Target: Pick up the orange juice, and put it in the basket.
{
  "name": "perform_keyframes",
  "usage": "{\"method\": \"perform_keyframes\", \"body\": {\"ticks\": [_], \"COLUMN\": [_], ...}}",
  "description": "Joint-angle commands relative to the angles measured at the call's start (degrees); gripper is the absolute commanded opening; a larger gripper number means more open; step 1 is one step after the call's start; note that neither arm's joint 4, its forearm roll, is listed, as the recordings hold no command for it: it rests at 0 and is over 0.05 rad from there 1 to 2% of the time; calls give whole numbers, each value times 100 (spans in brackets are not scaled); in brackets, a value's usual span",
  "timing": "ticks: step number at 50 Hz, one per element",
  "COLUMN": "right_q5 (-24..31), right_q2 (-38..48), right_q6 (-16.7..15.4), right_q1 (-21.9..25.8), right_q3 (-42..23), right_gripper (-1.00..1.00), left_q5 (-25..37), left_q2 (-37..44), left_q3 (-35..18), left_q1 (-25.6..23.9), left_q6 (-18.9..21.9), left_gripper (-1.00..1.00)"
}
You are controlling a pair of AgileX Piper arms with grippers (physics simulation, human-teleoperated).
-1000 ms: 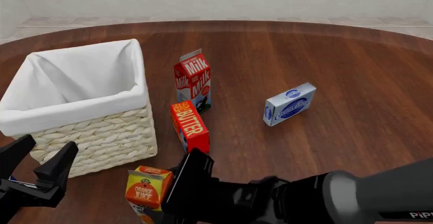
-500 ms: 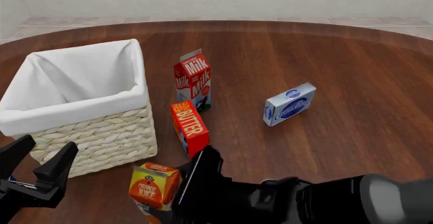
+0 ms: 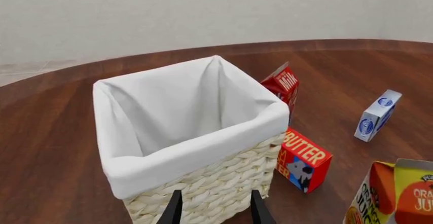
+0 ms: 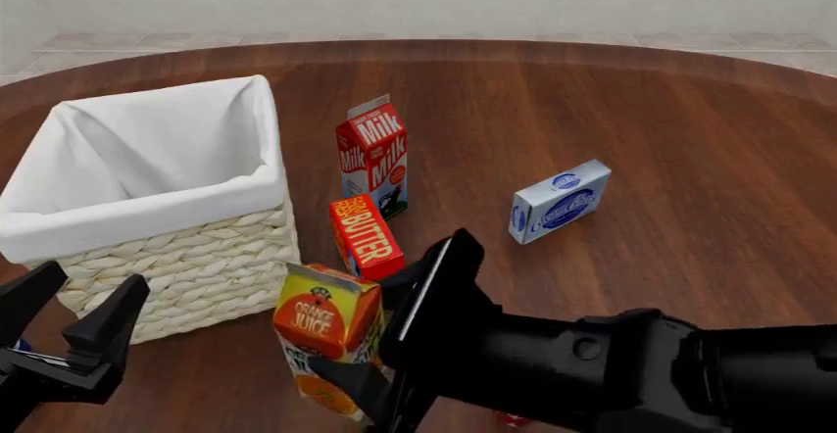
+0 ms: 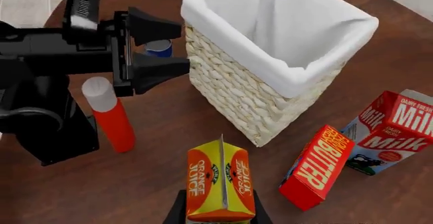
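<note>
1. Gripping the orange juice, the right claw has one finger on each side of the carton; carton tilted, its base looks off the table, contact not clear.
2. In the right wrist view the orange juice sits straight between the two fingers, gable top facing the camera.
3. Just beyond the carton: red butter box, then the milk carton further back, the butter lying flat, the milk upright.
4. Basket to the left of the held carton, close beside it but not touching; white liner over the rim.
5. Left claw fingers spread apart, holding nothing, low in front of the basket wall.
6. Blue-and-white box well to the right, alone.
7. Right wrist view also shows a red bottle with white cap near the left arm.
</note>
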Motion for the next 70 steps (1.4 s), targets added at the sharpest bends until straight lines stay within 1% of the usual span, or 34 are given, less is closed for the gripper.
{"method": "perform_keyframes", "body": {"ticks": [1, 5, 6, 7, 9, 10, 14, 15, 18, 19, 21, 22, 24, 28, 31, 37, 41, 42, 43, 44, 45, 48, 52, 54, 56, 57, 58, 59, 60, 62, 63, 65, 66, 70], "right_q5": [592, 1096, 1258, 1382, 1641, 1766, 2228, 2337, 2649, 2651, 2811, 2935, 3093, 3457, 3563, 3834, 3921, 3936, 3937, 3954, 3988, 4034, 4133, 4230, 4351, 4384, 4501, 4506, 4568, 4641, 4693, 4745, 4794, 4870], "right_q2": [-647, -839, -902, -977, -1093, -1147, -1303, -1317, -1313, -1313, -1329, -1327, -1262, -1103, -1041, -693, -423, -324, -273, -238, -186, 39, 199, 335, 431, 472, 596, 600, 694, 811, 903, 1037, 1125, 1350], "right_q6": [242, 99, 97, 58, -18, 16, -33, -5, -153, -153, -65, -83, -165, -177, -173, 14, 20, 112, 148, 308, 346, 251, 278, 230, 258, 235, 190, 190, 154, 199, 159, 283, 277, 316], "right_q1": [-79, -7, -8, 4, 16, 2, 133, 146, 268, 268, 292, 317, 313, 273, 234, 29, -60, -176, -165, -151, -145, -248, -217, -264, -264, -273, -319, -319, -358, -404, -442, -508, -512, -566], "right_q3": [-225, -454, -559, -641, -826, -940, -1306, -1420, -1698, -1699, -1889, -2029, -2199, -2686, -2902, -3657, -3958, -4062, -4187, -4298, -4409, -4701, -4969, -5213, -5478, -5561, -5830, -5839, -6009, -6232, -6385, -6587, -6729, -7028], "right_gripper": [-100, -100, -100, -100, -100, -100, -100, -100, -100, -100, -100, -100, -100, -100, -100, -100, -100, -100, -100, -100, -100, -100, -100, -100, -100, -100, -100, -100, -100, -100, -100, -100, -100, -100], "left_q5": [13, 127, 150, 164, 118, 84, 154, 117, 140, 140, 196, 238, 272, 152, 179, 374, 350, 336, 313, 323, 339, 358, 391, 364, 359, 355, 356, 357, 341, 333, 347, 378, 396, 438], "left_q2": [-43, -171, -209, -232, -178, -119, -175, -112, -120, -120, -185, -249, -300, -153, -187, -427, -391, -376, -351, -361, -379, -393, -427, -387, -377, -372, -373, -373, -352, -344, -360, -399, -423, -471], "left_q3": [0, -1, -1, -1, -1, -1, -1, 0, 0, 0, -1, -2, -3, -2, -3, 0, 1, 1, 1, 1, 1, 1, 1, 1, 1, 1, 1, 1, 1, 1, 1, 0, 1, 1], "left_q1": [29, 57, 42, 48, 40, 3, -77, -108, -157, -157, -201, -208, -213, -168, -167, -191, -208, -209, -196, -182, -181, -180, -182, -179, -174, -172, -173, -173, -173, -181, -185, -186, -186, -214], "left_q6": [-31, -50, -25, 122, -24, -48, 16, 28, 48, 48, 62, 75, 44, -108, -125, -141, -135, -136, -142, -152, -158, -172, -168, -138, -167, -171, -174, -174, -189, -185, -182, -190, -174, -141], "left_gripper": [100, 100, 100, 100, 100, 100, 100, 100, 100, 100, 100, 100, 100, 100, 100, 100, 100, 100, 100, 100, 100, 100, 100, 100, 100, 100, 100, 100, 100, 100, 100, 100, 100, 100]}}
